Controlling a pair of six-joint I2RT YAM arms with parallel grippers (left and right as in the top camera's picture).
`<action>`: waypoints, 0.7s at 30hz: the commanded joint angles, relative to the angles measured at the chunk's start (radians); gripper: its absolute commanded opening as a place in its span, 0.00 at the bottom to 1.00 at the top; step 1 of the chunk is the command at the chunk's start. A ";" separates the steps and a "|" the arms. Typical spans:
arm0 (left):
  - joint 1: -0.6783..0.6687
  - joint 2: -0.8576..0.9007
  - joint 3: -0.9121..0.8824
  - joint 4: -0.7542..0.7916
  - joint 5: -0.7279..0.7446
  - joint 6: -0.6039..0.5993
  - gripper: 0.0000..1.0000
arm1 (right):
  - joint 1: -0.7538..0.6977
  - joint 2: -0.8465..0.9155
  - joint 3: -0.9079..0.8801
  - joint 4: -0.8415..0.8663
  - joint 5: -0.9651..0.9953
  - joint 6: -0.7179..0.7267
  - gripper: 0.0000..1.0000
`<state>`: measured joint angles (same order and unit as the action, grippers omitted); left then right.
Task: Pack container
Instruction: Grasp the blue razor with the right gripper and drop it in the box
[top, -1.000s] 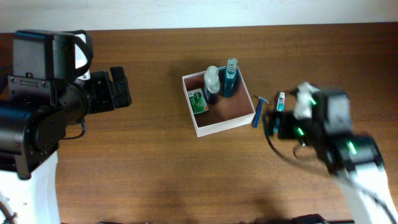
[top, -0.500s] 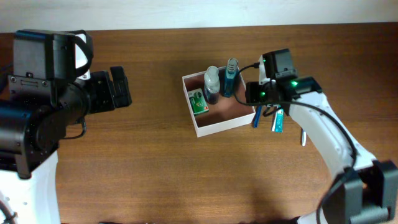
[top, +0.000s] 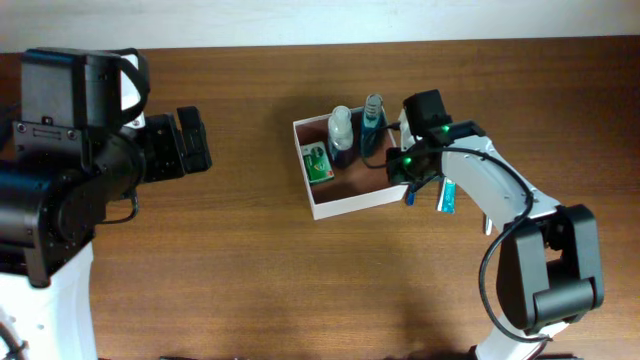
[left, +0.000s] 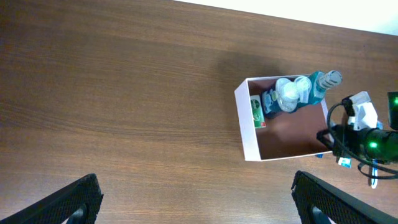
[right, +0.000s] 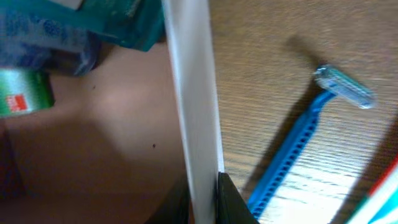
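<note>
The container, a square white box with a reddish-brown inside, sits mid-table and holds a clear bottle, a blue bottle and a green packet. My right gripper is shut on its right wall. In the right wrist view that white wall runs between the two dark jaws of the right gripper, one inside the box and one outside. My left gripper hangs open, high above bare table far left of the container.
A blue razor lies on the wood just outside the gripped wall, with a white and teal tube beside it to the right. The left arm's bulky body fills the left side.
The right arm swung in from the right side to the container's right wall, and its jaws closed on that wall. The left arm stayed still.
</note>
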<state>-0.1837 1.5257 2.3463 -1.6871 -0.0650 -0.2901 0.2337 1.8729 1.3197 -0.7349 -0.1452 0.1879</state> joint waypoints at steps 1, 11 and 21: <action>0.004 -0.004 0.007 0.000 -0.014 0.016 0.99 | 0.066 -0.002 0.021 0.002 -0.071 0.011 0.12; 0.004 -0.004 0.007 0.000 -0.014 0.016 0.99 | 0.137 -0.052 0.022 -0.033 0.113 0.068 0.37; 0.004 -0.004 0.007 0.000 -0.014 0.016 0.99 | -0.003 -0.235 0.021 -0.040 0.097 0.117 0.61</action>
<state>-0.1837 1.5257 2.3463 -1.6871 -0.0650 -0.2901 0.2657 1.6741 1.3231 -0.7738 -0.0593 0.2611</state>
